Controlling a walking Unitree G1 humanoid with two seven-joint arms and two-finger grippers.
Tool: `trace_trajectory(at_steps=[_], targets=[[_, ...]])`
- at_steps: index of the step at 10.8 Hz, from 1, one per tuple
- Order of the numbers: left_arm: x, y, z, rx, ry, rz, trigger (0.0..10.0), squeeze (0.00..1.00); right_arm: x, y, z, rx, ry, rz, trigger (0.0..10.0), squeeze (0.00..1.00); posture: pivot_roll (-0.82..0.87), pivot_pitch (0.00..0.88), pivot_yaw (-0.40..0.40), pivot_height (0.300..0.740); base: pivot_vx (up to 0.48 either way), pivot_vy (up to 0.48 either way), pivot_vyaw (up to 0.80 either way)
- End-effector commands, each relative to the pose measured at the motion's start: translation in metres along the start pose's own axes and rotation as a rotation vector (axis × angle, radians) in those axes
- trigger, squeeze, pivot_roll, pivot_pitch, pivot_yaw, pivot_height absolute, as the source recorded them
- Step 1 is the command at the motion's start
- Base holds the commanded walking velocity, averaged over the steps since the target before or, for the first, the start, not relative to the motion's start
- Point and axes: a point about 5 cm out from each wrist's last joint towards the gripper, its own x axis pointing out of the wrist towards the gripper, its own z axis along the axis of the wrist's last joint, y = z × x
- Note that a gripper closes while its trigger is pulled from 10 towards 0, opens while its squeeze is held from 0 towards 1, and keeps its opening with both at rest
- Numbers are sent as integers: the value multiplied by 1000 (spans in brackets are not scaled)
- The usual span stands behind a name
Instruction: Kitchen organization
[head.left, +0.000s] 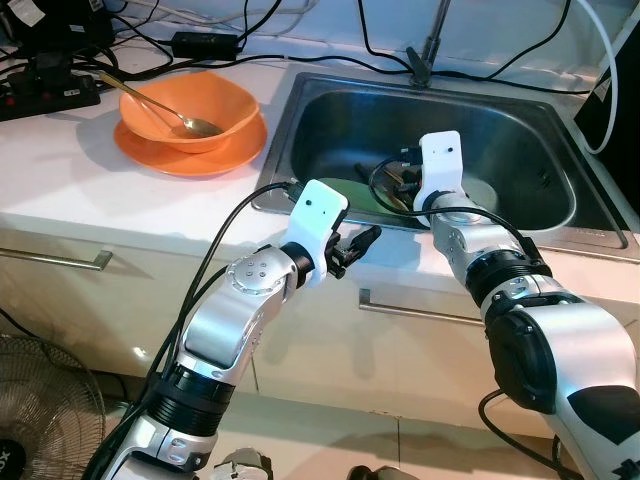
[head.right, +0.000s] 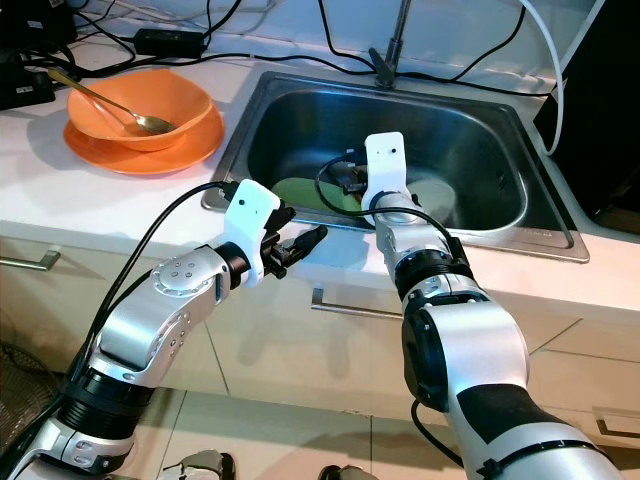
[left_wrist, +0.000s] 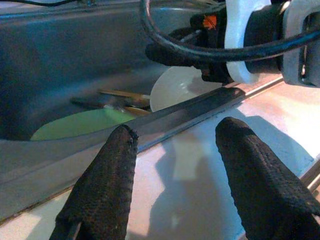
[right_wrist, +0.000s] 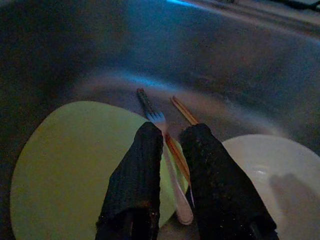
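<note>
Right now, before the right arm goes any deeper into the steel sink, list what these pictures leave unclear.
- Right gripper: its fingers straddle the fork and wooden chopsticks; whether they grip anything cannot be told, as the fingers hide the contact.
- Round green plate: in the eye views, the stainless sink's front rim and the right wrist cover most of it.
- White plate: cut off by the right wrist view's edge.
- Left gripper: open above the counter edge, holding nothing.

The two head views are looking forward and down from above the counter (head.left: 90, 190), sharing the sink (head.left: 330, 95) and both arms. The left wrist view is sitting low and near at the sink's near rim, facing into the basin. The right wrist view is looking down, close over the green plate (right_wrist: 65, 165) and white plate (right_wrist: 280, 175), which the left wrist view is also catching.
</note>
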Motion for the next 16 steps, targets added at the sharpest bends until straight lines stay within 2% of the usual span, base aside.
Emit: trace_trajectory(at_steps=[1,3,4,6,7,9,10,12,16], targets=[[0,-1,7,22,-26,14,10000,0,1,-4,22,-17,-93,-18,10000,0,161,88,-86,740,0,0,0],[0,12,17,39,-121,133,10000,0,-3,3,57,-57,-315,28,10000,0,141,90,-83,740,0,0,0],[-1,22,25,68,-189,208,10000,0,-10,3,76,-42,-479,45,10000,0,130,93,-85,740,0,0,0],[-5,34,33,103,-272,321,10000,0,-23,-3,76,-11,-613,30,10000,0,108,95,-78,740,0,0,0],[-7,40,36,98,-311,368,10000,0,-33,-6,66,3,-660,8,10000,0,95,92,-71,740,0,0,0],[-8,50,35,113,-352,431,10000,0,-52,-5,42,79,-685,-50,10000,0,84,84,-57,740,0,0,0],[-9,53,31,107,-369,462,10000,0,-60,2,23,108,-652,-56,10000,0,84,80,-51,740,0,0,0],[-9,55,22,109,-361,479,10000,0,-63,20,-3,105,-571,-37,10000,0,80,69,-42,740,0,0,0],[-7,56,20,74,-376,485,10000,0,-63,21,4,115,-559,-32,10000,0,88,58,-48,740,0,0,0]])
